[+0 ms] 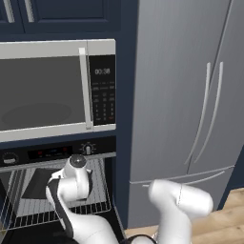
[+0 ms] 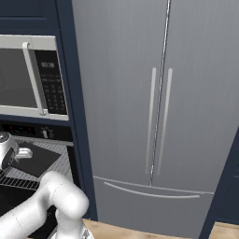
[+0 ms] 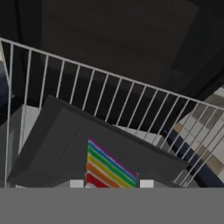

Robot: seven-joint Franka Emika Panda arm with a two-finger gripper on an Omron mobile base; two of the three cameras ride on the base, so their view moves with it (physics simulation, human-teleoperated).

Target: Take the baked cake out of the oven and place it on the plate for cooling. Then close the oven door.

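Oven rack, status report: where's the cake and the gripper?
Gripper open at rainbow-striped cake slice. Slice sits in dark square tray on white wire oven rack. Black oven open. Nothing seen blocking.

Steel fridge (image 2: 154, 116), navy cabinets (image 1: 62, 14), wooden floor (image 1: 224, 219).

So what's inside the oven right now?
In the oven, a wire rack carries a dark tray holding a rainbow-striped cake slice. The arm covers part of the rack; the cake's near end is cut off from view.
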